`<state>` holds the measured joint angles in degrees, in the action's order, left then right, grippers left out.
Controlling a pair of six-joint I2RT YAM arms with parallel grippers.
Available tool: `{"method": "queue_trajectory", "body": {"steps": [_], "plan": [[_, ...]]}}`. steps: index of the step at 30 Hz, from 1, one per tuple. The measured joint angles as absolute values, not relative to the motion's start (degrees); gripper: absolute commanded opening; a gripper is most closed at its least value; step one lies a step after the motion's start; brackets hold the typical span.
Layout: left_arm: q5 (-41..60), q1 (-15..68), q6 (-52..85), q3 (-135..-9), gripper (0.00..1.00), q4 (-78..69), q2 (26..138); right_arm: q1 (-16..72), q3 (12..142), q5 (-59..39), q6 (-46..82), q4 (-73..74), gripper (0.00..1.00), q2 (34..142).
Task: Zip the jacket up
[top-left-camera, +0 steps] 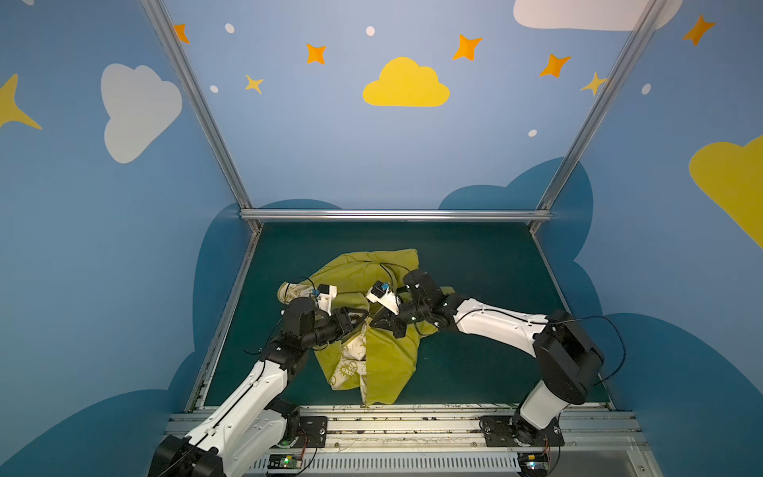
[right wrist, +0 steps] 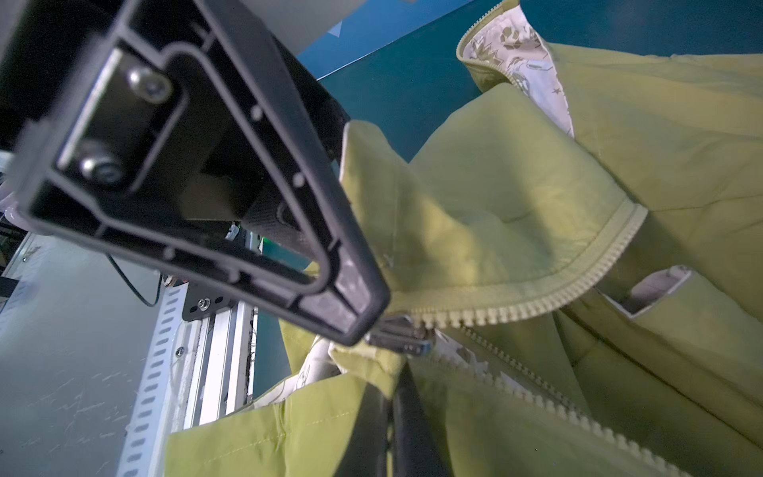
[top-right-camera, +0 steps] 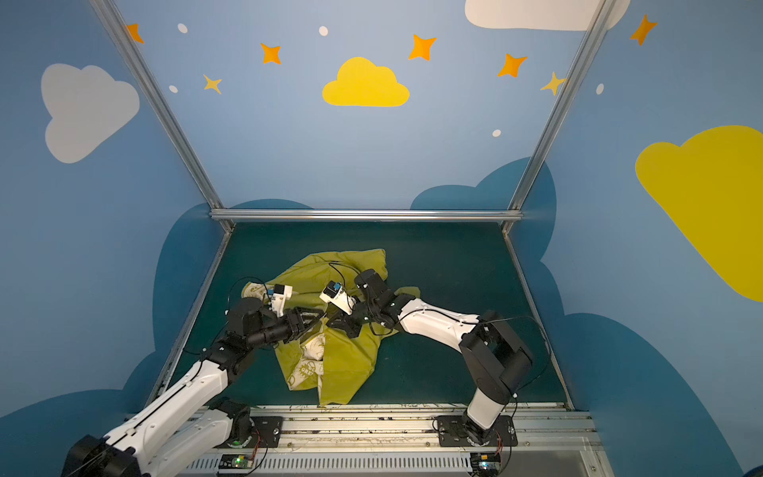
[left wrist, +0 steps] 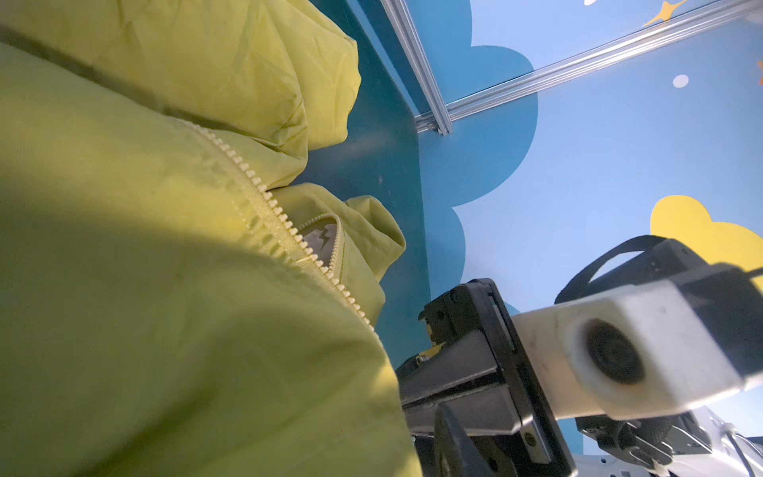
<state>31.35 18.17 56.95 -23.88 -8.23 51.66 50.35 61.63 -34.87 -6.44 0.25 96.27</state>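
The mustard-yellow jacket (top-left-camera: 384, 359) (top-right-camera: 347, 359) lies crumpled and unzipped mid-table, its printed cream lining showing. Both grippers meet over its middle. My right gripper (top-left-camera: 376, 323) (right wrist: 392, 413) is shut on a fold of jacket fabric just below the grey zipper slider (right wrist: 398, 334). From the slider the two rows of cream teeth (right wrist: 516, 307) (left wrist: 264, 202) run apart. My left gripper (top-left-camera: 362, 320) (top-right-camera: 318, 319) stands open beside the slider, with one of its fingers (right wrist: 351, 297) almost touching it. Fabric hides its other finger in the left wrist view.
The green table mat (top-left-camera: 475, 268) is bare around the jacket. An aluminium rail (top-left-camera: 392, 425) with both arm bases runs along the front edge. Blue walls and metal frame posts (top-left-camera: 247, 214) close in the back and sides.
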Motion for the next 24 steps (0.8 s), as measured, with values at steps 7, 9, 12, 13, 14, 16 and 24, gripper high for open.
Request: {"method": "queue_trajectory", "body": {"steps": [7, 9, 12, 13, 14, 16, 24], "plan": [[31.9, 18.5, 57.4, -24.1, 0.42, -10.3, 54.7, 50.5, 61.5, -35.6, -6.4, 0.7, 0.0, 96.3], [32.1, 18.7, 57.6, -24.4, 0.39, -10.9, 55.9, 50.5, 61.5, -35.6, -6.4, 0.8, 0.0, 96.3], [32.4, 18.9, 57.8, -24.7, 0.32, -11.2, 57.0, 50.5, 61.3, -35.7, -6.4, 1.0, 0.0, 96.2], [32.5, 19.0, 57.9, -24.8, 0.3, -11.4, 57.1, 50.5, 61.3, -35.7, -6.4, 1.1, 0.0, 96.2], [32.6, 19.0, 58.0, -24.8, 0.28, -11.7, 57.1, 50.5, 61.1, -35.7, -6.5, 1.1, 0.0, 96.2], [32.6, 19.2, 58.0, -24.8, 0.26, -12.0, 57.1, 50.5, 60.9, -35.7, -6.5, 1.1, 0.0, 96.2], [32.6, 19.6, 57.6, -24.8, 0.31, -12.7, 57.7, 50.6, 60.7, -36.1, -6.5, 1.3, 0.0, 96.1]]}}
